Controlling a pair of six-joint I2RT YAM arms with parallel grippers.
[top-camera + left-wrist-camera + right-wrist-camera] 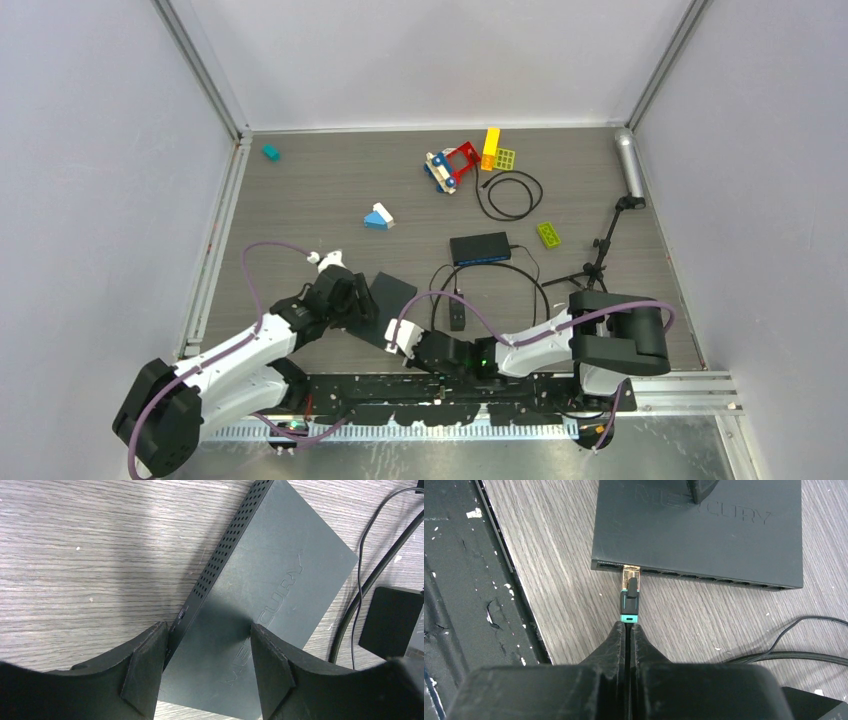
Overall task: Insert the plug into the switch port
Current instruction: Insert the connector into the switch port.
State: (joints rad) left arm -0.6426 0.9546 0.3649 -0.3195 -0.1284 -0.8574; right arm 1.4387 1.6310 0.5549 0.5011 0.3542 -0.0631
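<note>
The dark grey network switch (704,535) lies flat on the wood table near the front edge; it also shows in the top view (392,298) and the left wrist view (280,575). My right gripper (629,627) is shut on the cable just behind the black plug (630,597) with a teal band. The plug's clear tip sits at the mouth of the second port from the left. My left gripper (207,665) is open and straddles the switch's corner: one finger (145,675) is against the vented side, the other over the top.
A second switch (480,247) with a black cable loop lies further back. A black power adapter (457,312) and cables lie right of the near switch. Toy blocks (465,160), a mic stand (605,245) and a silver cylinder (630,165) stand behind. The black front rail (464,580) runs left of the plug.
</note>
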